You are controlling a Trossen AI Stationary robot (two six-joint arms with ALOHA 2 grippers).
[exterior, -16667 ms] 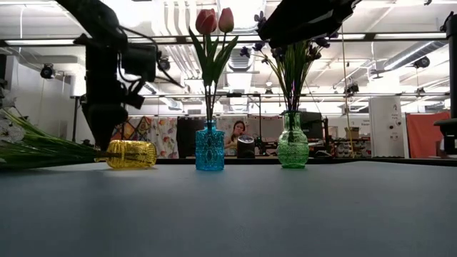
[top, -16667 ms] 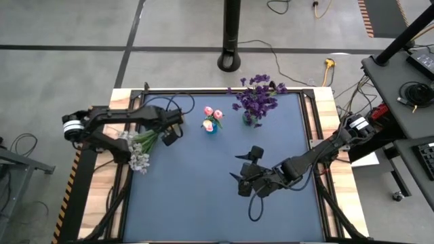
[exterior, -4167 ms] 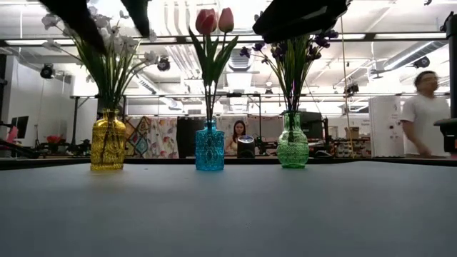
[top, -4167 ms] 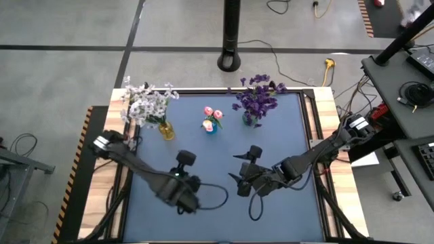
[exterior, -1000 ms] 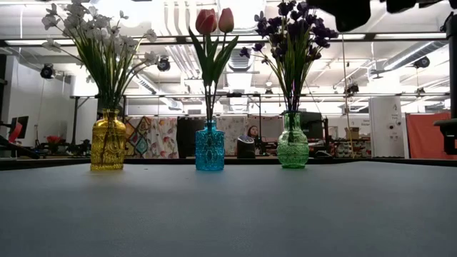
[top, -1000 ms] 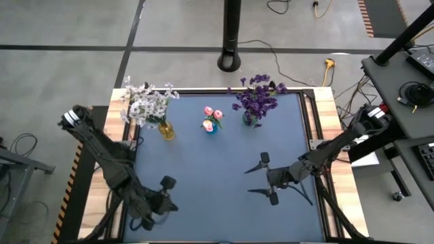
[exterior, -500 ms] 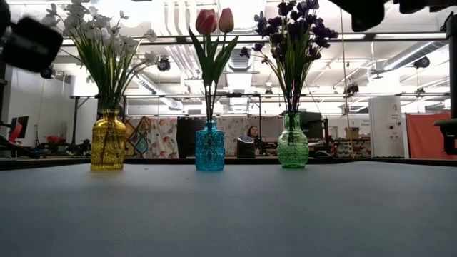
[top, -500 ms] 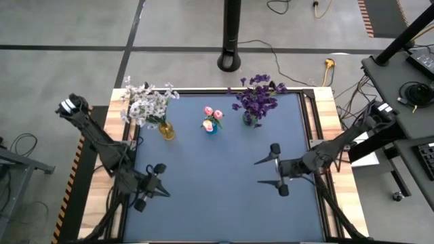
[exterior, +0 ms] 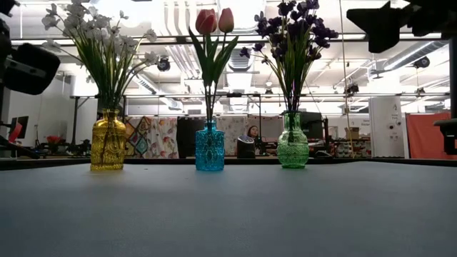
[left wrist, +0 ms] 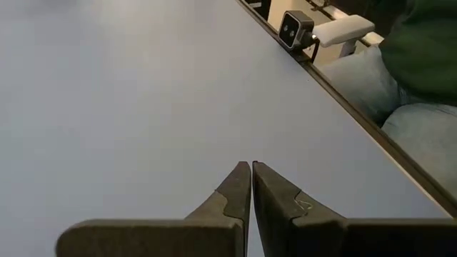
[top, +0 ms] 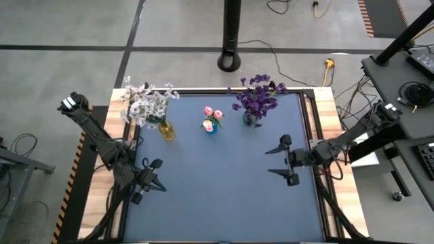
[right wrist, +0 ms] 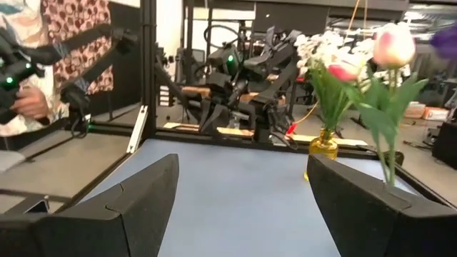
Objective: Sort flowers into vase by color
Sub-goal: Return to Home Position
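Note:
Three vases stand upright in a row near the table's far edge. A yellow vase [exterior: 108, 140] holds white-lavender flowers [top: 148, 103]. A blue vase [exterior: 209, 146] holds pink tulips [top: 211, 116]. A green vase [exterior: 293, 141] holds dark purple blooms [top: 256, 100]. Each stem sticks into its vase's neck. My left gripper [top: 160, 186] is shut over the mat by the table's left edge, with nothing between its fingers [left wrist: 251, 165]. My right gripper [top: 268, 161] hangs open by the right edge, fingers wide apart [right wrist: 241, 171] and holding nothing.
The blue mat [top: 217, 203] lies bare between the arms and toward the near edge. A small camera [left wrist: 296, 28] sits at the table's edge, with a seated person's legs [left wrist: 421, 107] behind it. A black pole base [top: 230, 61] stands beyond the far edge.
My left gripper has moved toward the table's near edge, rising a little, and is now shut. My right gripper has drawn back toward the right edge and slightly toward the far edge, still open. The yellow vase, which lay on its side, now stands upright with its white flowers; the other vases and flowers have stayed put.

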